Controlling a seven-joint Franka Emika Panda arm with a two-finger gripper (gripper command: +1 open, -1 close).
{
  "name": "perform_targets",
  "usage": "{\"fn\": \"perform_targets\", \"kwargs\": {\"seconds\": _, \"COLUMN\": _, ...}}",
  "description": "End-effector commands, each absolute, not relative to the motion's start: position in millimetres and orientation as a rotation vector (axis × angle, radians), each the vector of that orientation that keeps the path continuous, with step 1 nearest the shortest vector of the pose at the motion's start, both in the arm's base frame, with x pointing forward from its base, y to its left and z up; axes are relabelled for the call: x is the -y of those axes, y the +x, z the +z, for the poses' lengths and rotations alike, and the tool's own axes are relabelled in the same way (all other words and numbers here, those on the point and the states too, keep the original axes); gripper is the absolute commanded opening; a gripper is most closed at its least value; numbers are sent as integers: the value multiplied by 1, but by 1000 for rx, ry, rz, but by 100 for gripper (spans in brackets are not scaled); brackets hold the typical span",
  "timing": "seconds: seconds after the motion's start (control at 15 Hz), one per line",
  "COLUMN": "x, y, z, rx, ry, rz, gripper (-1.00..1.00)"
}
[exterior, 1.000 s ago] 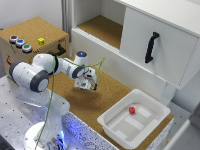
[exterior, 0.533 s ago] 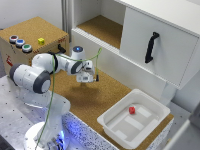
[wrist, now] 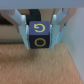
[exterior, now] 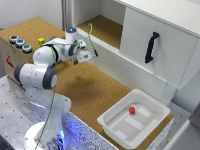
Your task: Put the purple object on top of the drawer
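Note:
In the wrist view the purple object (wrist: 40, 36), a cube with yellow symbols on its faces, sits between my two fingers (wrist: 22, 31). My gripper (wrist: 41, 45) is shut on it and holds it above the cork floor. In the exterior view my gripper (exterior: 83, 56) hangs in the air just to the exterior view's right of the drawer (exterior: 14, 59), about level with its top. The drawer is a brown box with a cork top, round coloured buttons (exterior: 20, 43) and a small yellow cube (exterior: 41, 41). The purple object shows as a small dark block in that view.
A white tray (exterior: 112, 129) holding a small red object (exterior: 132, 110) stands on the cork floor at the exterior view's lower right. A large white cabinet with a black handle (exterior: 151, 47) fills the upper right, with an open cork-floored compartment (exterior: 102, 26) beside it.
My gripper has risen from near the cork floor with the purple object and moved toward the drawer, to the exterior view's upper left.

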State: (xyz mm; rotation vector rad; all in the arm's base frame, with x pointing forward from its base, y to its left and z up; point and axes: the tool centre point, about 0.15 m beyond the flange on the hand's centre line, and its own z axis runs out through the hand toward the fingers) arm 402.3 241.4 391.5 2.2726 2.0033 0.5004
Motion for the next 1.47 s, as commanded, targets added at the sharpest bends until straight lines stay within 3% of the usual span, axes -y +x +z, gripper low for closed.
{"fn": "perform_targets", "kwargs": {"seconds": 0.0, "x": -326, "y": 434, "z": 458, "rx": -2242, "ry": 2070, "rz": 381, "gripper": -100}}
{"fn": "perform_targets", "kwargs": {"seconds": 0.47, "x": -400, "y": 410, "z": 494, "rx": -2571, "ry": 1772, "rz": 374, "gripper": -100}}
{"fn": "perform_targets", "kwargs": {"seconds": 0.8, "x": -437, "y": 389, "z": 472, "rx": -2656, "ry": 1748, "rz": 252, "gripper": -100}}
{"fn": "perform_targets", "kwargs": {"seconds": 1.4, "x": -464, "y": 414, "z": 444, "rx": -2439, "ry": 2029, "rz": 175, "gripper": -100}}
